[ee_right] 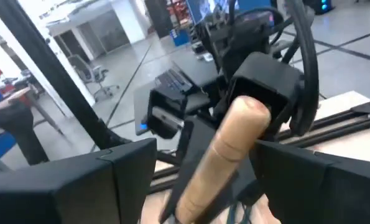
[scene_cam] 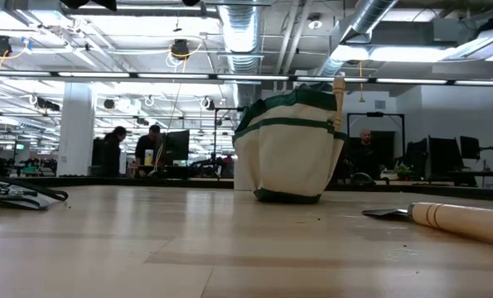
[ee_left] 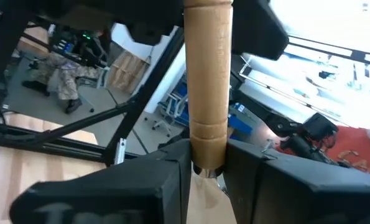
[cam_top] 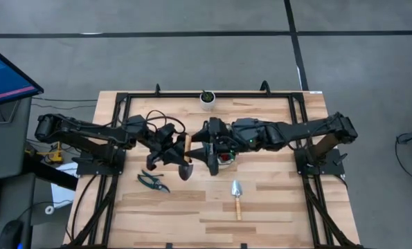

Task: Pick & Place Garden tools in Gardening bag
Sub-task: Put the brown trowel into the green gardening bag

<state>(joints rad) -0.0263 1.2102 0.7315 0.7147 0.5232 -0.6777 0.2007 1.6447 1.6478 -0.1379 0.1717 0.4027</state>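
My left gripper (cam_top: 176, 153) is shut on a trowel whose light wooden handle (cam_top: 187, 144) points toward the far edge and whose dark blade (cam_top: 185, 169) points toward the near edge. It is held above the table's middle. My right gripper (ee_right: 203, 174) is open, its fingers on either side of that handle's free end (ee_right: 247, 112). The cream gardening bag with green trim (scene_cam: 289, 149) stands on its base on the table. A wooden handle (scene_cam: 339, 93) sticks up at its side. In the high view the bag is mostly hidden under my right arm. My left gripper pinches the trowel's wooden handle at its lower end (ee_left: 208, 149), just beside the metal neck, between its two fingers (ee_left: 166, 180). The fingers lie across the handle. The trowel is lifted clear of the table.
Dark-handled pruning shears (cam_top: 154, 182) lie at the near left. A second trowel (cam_top: 237, 197) lies near the middle right. A small white pot with a plant (cam_top: 207, 99) stands at the far edge. People and desks show in the room behind.
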